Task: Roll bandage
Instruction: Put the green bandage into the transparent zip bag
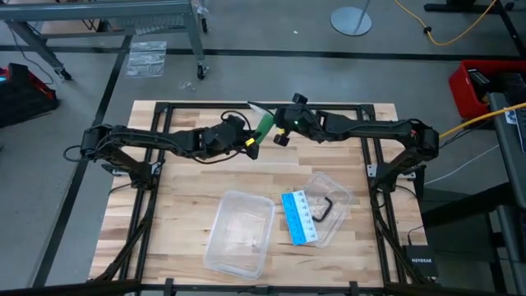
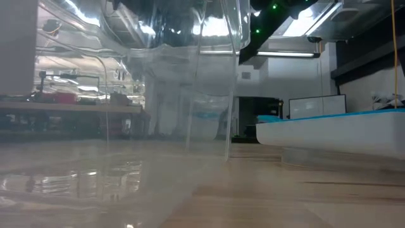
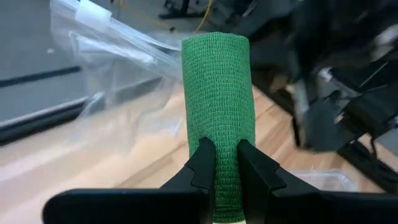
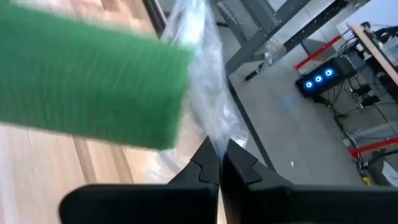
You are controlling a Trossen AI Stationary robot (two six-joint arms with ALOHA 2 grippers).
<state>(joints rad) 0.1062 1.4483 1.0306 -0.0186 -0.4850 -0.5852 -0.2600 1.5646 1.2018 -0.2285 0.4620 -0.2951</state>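
Left gripper (image 3: 226, 163), fingers clamped on the lower end of the green bandage (image 3: 217, 93), holds it raised over the table's far edge. Right gripper (image 4: 219, 163), fingers pinched on the clear plastic wrapper (image 4: 205, 81), meets it there. Likely hazard: opposed pulling may stretch or drag the bandage from its hold, or the wrapper may snag it. Nearer lie a clear tray (image 1: 238, 234) and a blue-and-white pill organizer.
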